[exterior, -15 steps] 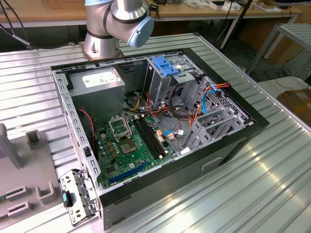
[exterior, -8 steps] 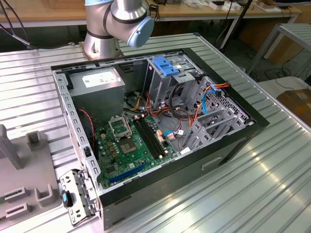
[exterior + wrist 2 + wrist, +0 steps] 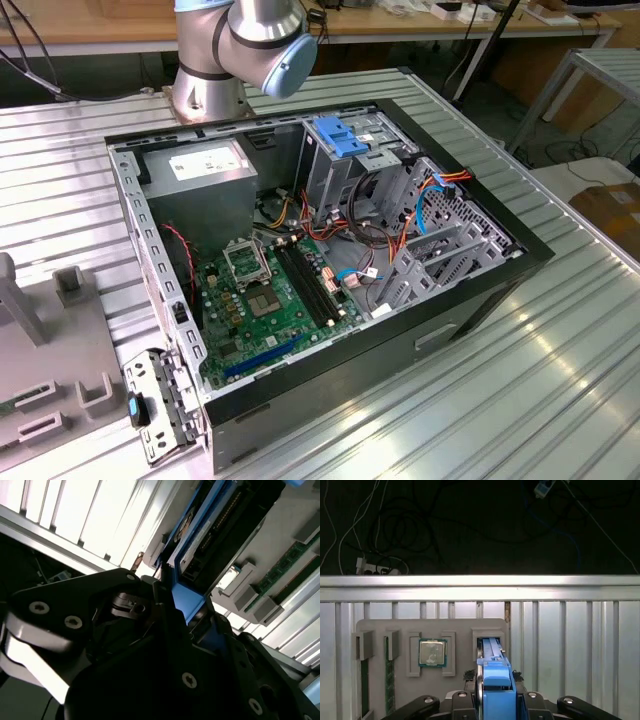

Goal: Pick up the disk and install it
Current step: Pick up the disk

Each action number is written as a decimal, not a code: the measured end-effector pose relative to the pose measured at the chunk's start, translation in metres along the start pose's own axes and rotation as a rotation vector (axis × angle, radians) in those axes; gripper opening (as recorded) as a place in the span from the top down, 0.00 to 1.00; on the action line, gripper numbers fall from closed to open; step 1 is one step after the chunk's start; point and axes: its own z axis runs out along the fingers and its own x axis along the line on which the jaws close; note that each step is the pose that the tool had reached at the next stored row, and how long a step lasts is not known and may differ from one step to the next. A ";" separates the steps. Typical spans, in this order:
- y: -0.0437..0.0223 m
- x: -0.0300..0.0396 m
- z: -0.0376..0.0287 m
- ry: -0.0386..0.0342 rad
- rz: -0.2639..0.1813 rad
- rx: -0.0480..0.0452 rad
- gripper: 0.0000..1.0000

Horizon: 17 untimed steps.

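Step in hand, by our read: the pick-up, at the grasp stage. In the first wrist view the disk [image 3: 496, 692] stood on edge in a slot of the grey holder [image 3: 460, 630], beside the chip [image 3: 432, 653] in its own pocket. The pincer [image 3: 494, 676] straddled the disk's near end, with the blue rail running between the jaws. We could not tell whether it was pinching the disk or just set around it. The second wrist view had the pincer [image 3: 186, 605] close about the rail of the disk [image 3: 210, 535], but no clear contact. Install not started: the open computer case [image 3: 130, 220] sat on the ribbed surface [image 3: 560, 380], apart from the holder [image 3: 60, 350]. We judged a lift would call for a firm pinch, then a straight pull along the slot, since its walls hug the disk.
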 end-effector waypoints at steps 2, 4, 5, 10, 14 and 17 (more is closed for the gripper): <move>0.0000 0.0000 0.0000 0.0000 -0.004 -0.0002 0.63; 0.0000 0.0000 0.0000 -0.0001 -0.008 -0.0003 0.63; 0.0000 0.0000 0.0000 -0.0001 -0.010 -0.0003 0.63; 0.0000 0.0000 0.0000 -0.0002 -0.012 -0.0005 0.63; 0.0000 0.0000 0.0001 0.0000 0.001 0.0000 0.63; 0.0000 0.0000 0.0001 0.0000 0.008 0.0002 0.63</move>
